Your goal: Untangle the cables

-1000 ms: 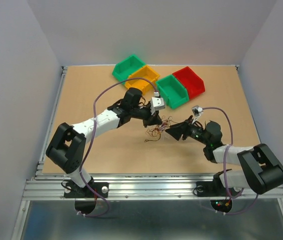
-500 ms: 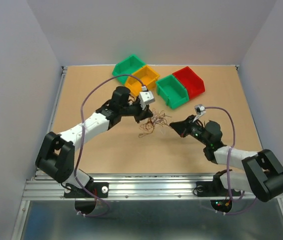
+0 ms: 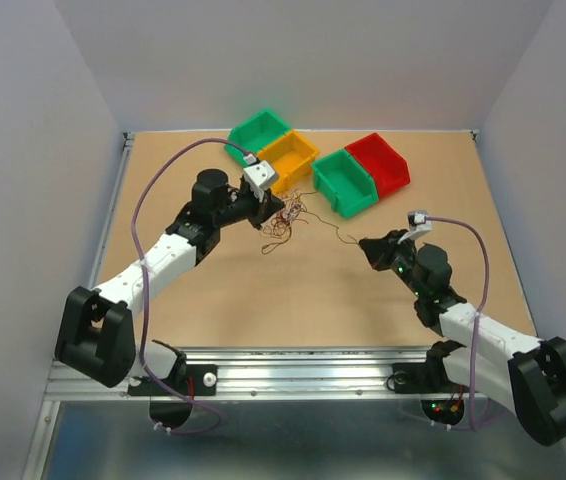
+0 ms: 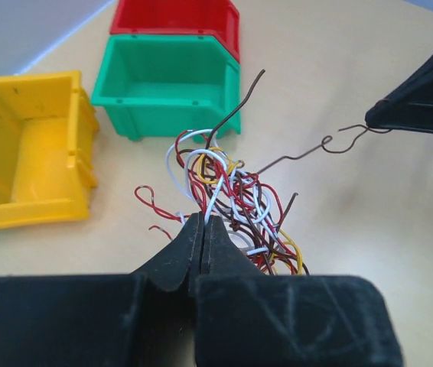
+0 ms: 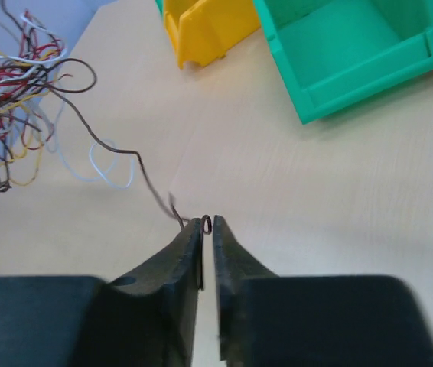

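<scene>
Our left tool (image 4: 203, 223) is pressed together on the tangle of cables (image 4: 236, 200), holding it above the table (image 4: 369, 229) near the yellow bin (image 4: 37, 208) as an anchor. Our right tool (image 5: 207, 223), well apart to the right, pinches the end of one dark brown strand (image 5: 117, 149). The strand spans the gap, so we judge a pull would draw it free.

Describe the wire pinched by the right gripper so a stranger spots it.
Find the colored bins at the table's far side; before them the left gripper holds a wire tangle. One dark brown wire leaves it toward the right gripper's tips: single, stretched, not bunched.
</scene>
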You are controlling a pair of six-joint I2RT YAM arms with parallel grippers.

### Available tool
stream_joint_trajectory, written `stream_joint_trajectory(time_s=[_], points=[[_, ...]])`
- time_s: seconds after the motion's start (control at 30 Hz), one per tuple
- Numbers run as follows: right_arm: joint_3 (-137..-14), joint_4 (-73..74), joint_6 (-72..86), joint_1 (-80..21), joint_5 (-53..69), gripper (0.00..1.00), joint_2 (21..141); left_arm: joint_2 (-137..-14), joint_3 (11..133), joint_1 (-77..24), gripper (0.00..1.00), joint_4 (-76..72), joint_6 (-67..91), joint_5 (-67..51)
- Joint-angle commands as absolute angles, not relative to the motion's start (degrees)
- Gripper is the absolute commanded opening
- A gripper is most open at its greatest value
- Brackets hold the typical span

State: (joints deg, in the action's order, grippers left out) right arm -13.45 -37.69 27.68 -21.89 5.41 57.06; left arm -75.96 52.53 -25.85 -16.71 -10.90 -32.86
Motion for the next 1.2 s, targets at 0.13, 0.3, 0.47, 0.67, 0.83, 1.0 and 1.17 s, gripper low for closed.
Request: stream_joint_trajectory(time_s=[0.13, 0.3, 0.47, 0.67, 0.83, 1.0, 1.17], points=[[-13.89, -47.36, 24.26, -22.41, 21.96, 0.78, 60.11, -79.45, 56.68, -28.73, 0.0, -14.51, -14.14, -41.91], [-13.01, -53.26, 24.08, -22.59, 28.82, 0.82, 61.7, -82.52, 58.97, -37.52, 0.0, -5.54, -23.45, -42.89], [-13.27, -56.16, 24.34, -22.94, 30.32, 0.8, 65.2, -83.58, 59.41, -40.52, 0.0, -4.05, -24.7, -43.59], [-15.03, -57.57, 23.47, -24.69, 31.46, 0.69, 68.55, -83.5, 60.12, -40.52, 0.0, -1.76, -26.1, -47.37], [-16.52, -58.54, 22.94, -27.07, 33.4, 0.66, 71.27, -82.97, 60.29, -40.52, 0.0, -1.76, -25.75, -46.59], [-17.05, -58.62, 22.76, -27.68, 32.52, 0.35, 71.9, -83.32, 60.29, -40.52, 0.0, -1.93, -25.14, -46.76], [-16.17, -56.27, 23.2, -27.86, 25.34, 0.02, 69.7, -82.45, 60.38, -40.34, 0.0, -2.8, -24.18, -41.24]])
